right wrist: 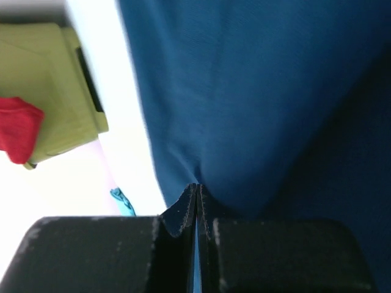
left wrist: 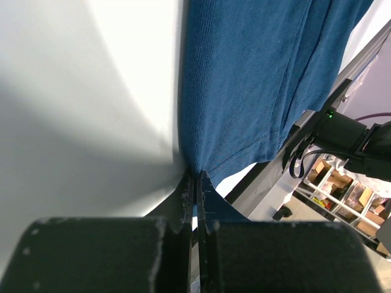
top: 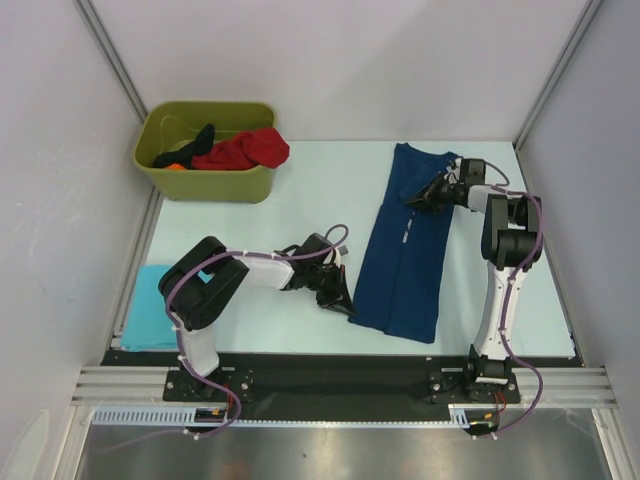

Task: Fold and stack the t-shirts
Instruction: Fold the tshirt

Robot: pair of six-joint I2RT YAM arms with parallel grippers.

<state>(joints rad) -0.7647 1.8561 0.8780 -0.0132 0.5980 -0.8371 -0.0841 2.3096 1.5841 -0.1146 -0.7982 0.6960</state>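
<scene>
A navy blue t-shirt point(top: 410, 245) lies on the table as a long strip, running from far to near. My left gripper point(top: 343, 303) is shut on its near left hem corner; the left wrist view shows the navy blue t-shirt point(left wrist: 256, 79) pinched between the closed tips of that left gripper point(left wrist: 196, 177). My right gripper point(top: 415, 200) is shut on the cloth near the middle of the strip's far part. The right wrist view has the navy blue t-shirt point(right wrist: 256, 104) filling the frame above the closed right gripper point(right wrist: 197, 188). A folded turquoise t-shirt point(top: 152, 308) lies at the near left. A red t-shirt hangs out of the bin, and a black one lies inside.
The olive-green plastic bin point(top: 205, 178) stands at the far left of the table, and shows as a green bin point(right wrist: 55, 97) in the right wrist view too. A black strip point(top: 330, 365) with both arm bases runs along the near edge. White walls close the sides.
</scene>
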